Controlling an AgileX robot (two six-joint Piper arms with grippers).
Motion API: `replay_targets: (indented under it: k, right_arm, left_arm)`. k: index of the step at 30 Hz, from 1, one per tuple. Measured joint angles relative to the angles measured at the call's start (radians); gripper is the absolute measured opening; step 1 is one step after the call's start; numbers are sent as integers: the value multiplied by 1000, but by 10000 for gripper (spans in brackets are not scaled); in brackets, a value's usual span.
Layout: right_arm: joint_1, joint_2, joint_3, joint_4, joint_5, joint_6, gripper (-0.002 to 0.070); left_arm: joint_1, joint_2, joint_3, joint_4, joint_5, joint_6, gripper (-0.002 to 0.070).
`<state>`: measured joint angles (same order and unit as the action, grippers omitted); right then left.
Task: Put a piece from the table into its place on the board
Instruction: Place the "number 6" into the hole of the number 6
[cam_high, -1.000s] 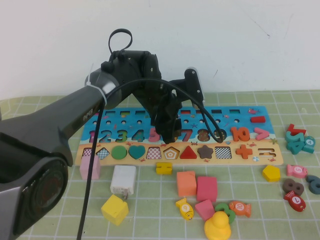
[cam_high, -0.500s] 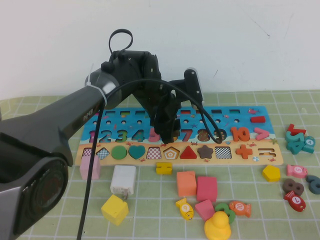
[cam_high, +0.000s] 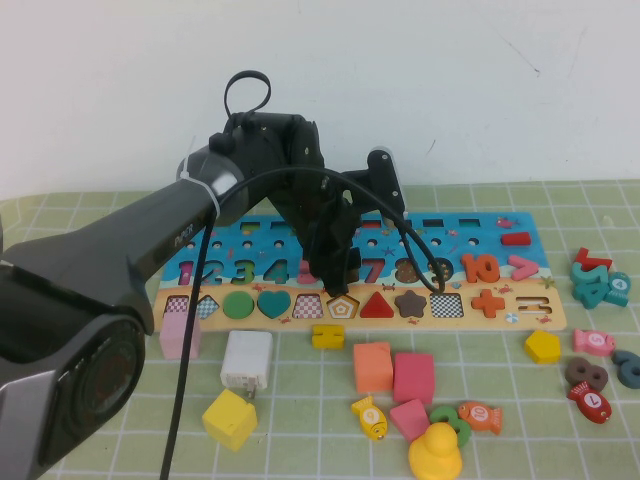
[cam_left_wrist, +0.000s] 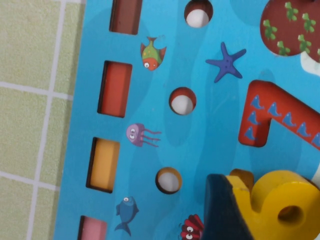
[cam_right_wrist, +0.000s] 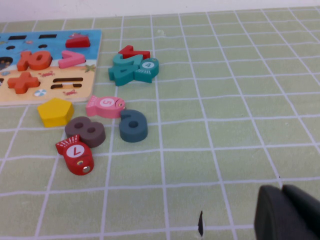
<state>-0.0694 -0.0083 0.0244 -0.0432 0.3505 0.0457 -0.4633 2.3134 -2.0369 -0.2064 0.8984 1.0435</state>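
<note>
The board (cam_high: 520, 318) lies across the middle of the table (cam_high: 300, 440). My left gripper (cam_high: 335, 268) is down on the board's digit row, between the pink 5 and the red 7 (cam_left_wrist: 260, 120). It is shut on the yellow 6 (cam_left_wrist: 280, 200), which sits over its cutout, slightly raised. One dark finger (cam_left_wrist: 225, 215) presses the 6's side; the other finger is out of view. In the high view the gripper hides the 6. My right gripper (cam_right_wrist: 287, 212) is shut and empty, low over the table to the right of the board, out of the high view.
In front of the board lie a pink block (cam_high: 180, 335), a white block (cam_high: 246, 360), a yellow cube (cam_high: 229, 418), an orange cube (cam_high: 372, 367), a pink cube (cam_high: 413, 377), a yellow fish (cam_high: 370, 417) and a yellow duck (cam_high: 435, 452). Loose digits and fish (cam_right_wrist: 120, 125) lie at the right.
My left arm's wrist and cable loop have shifted slightly to the right and down. The gripper stays on the board between the 5 and the 7.
</note>
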Motion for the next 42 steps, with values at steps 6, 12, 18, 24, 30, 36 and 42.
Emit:
replay_targets:
  k: [6,12,18,24,30,36,42]
  right_arm:
    - [0,0,0,0,0,0,-1]
    - [0,0,0,0,0,0,-1]
    - [0,0,0,0,0,0,-1]
    - [0,0,0,0,0,0,-1]
    - [0,0,0,0,0,0,-1]
    - [0,0,0,0,0,0,-1]
    - [0,0,0,0,0,0,-1]
  left_arm:
    - [0,2,-1,-2,-1,0,351]
    - [0,2,-2,-2,-1,-8,351]
    - [0,2,-2,-2,2,-31,403]
    - [0,2,-2,4,13,-45,426]
    - [0,-2,-2,9,26,-47,429]
    - [0,-47,-2,14,33,-49,377]
    - [1,-115,-2,24,13,-187,124]
